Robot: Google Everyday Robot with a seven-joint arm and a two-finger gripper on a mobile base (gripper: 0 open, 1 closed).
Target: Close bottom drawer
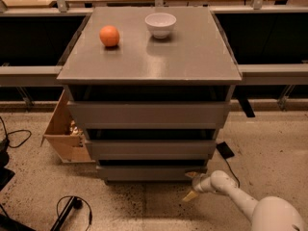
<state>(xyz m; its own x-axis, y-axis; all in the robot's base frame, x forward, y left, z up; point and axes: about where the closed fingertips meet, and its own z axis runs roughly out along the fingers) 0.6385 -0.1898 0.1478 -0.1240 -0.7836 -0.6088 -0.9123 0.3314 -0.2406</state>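
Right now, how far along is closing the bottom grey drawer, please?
Done: the gripper is low at the right end of the narrow, handle-less grey bottom drawer. In hand: its open fingers sit by the drawer front. Left: pushing it home; I cannot tell if it is flush.

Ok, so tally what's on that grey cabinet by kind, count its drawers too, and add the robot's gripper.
Grey drawers: 3, top drawer, middle drawer, bottom drawer
Orange fruit: 1, on the cabinet top
White bowl: 1, on the cabinet top
Gripper: 1, low by the bottom drawer's right end
Total: 6
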